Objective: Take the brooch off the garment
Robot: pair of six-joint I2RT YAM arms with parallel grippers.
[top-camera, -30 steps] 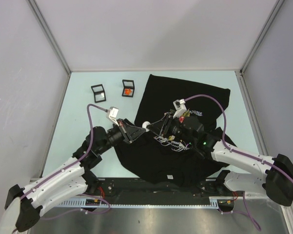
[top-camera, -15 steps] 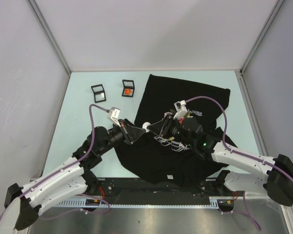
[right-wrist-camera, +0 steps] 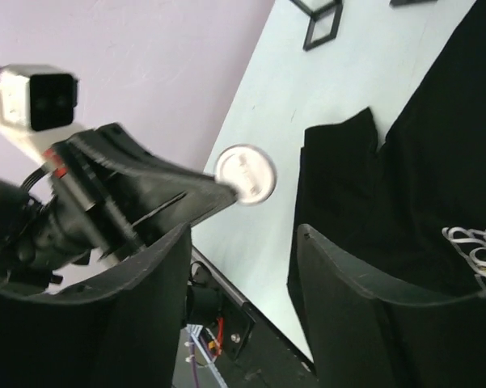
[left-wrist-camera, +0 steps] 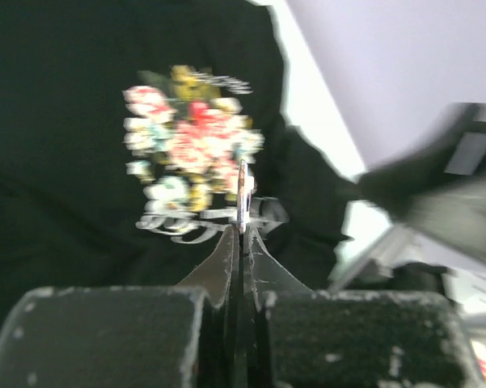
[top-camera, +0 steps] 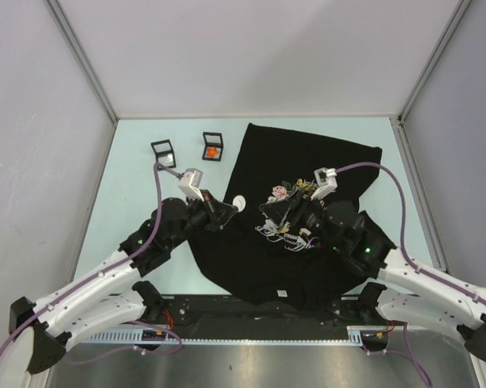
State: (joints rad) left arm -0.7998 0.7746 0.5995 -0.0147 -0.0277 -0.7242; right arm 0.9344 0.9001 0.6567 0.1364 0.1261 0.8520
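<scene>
table (top-camera: 137, 174): pale teal, walled on three sides, is carrying everything below.
garment (top-camera: 307, 158): black, is lying spread and rumpled across the table's right half, with its near edge hanging over the front rail.
left arm (top-camera: 105, 283): is reaching up from the near left corner toward the garment's left edge.
right arm (top-camera: 404, 271): is reaching from the near right corner across the garment, wrist over the print.
print (top-camera: 285, 194): pink and white flowers above white cursive are facing up mid-garment; they are looking blurred in the left wrist view.
right gripper (right-wrist-camera: 243, 234): is standing released, jaws wide apart with nothing between them, pointing at the left gripper.
left gripper (left-wrist-camera: 241, 230): is clenching its tips on the brooch's rim.
boxes (top-camera: 163, 152): two small black frames are sitting on bare table left of the garment, the right one holding something orange.
brooch (right-wrist-camera: 245, 174): a small white disc, is sitting in the left gripper's tips at the garment's left edge, showing against bare table in the right wrist view and edge-on in the left.
</scene>
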